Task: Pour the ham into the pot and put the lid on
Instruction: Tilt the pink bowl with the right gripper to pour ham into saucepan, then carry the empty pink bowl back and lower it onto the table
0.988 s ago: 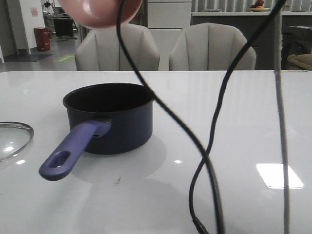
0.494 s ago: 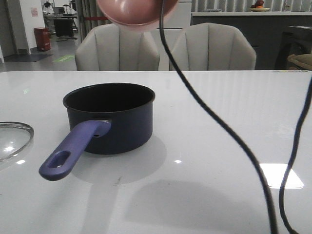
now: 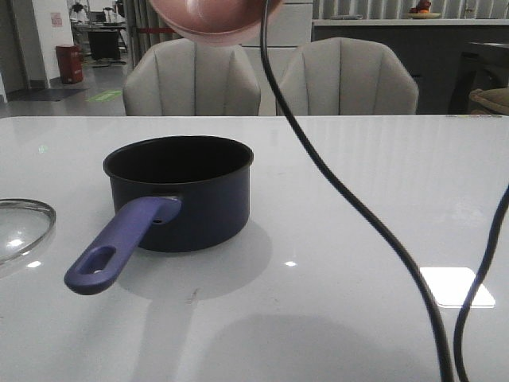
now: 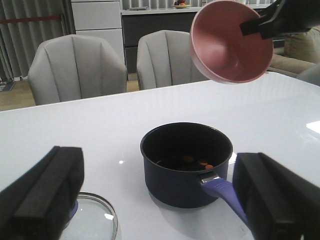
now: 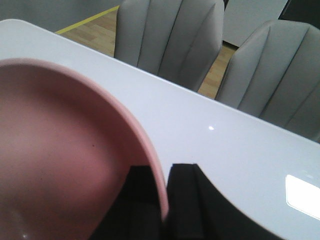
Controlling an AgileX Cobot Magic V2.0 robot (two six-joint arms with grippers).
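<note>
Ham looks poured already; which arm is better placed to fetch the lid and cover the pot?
Left, probably. The left hand is open and empty, with the lid lying just beside one of its fingers. The right hand is shut on the pink bowl, tipped up above the pot where the ham lies.

Your right end effector is raised high, its two black fingers pinched on the rim of the pink bowl, one inside and one outside, the bowl tipped on its side. Your left end effector hangs low above the worktop, its fingers spread wide apart, apparently gripping nothing.
</note>
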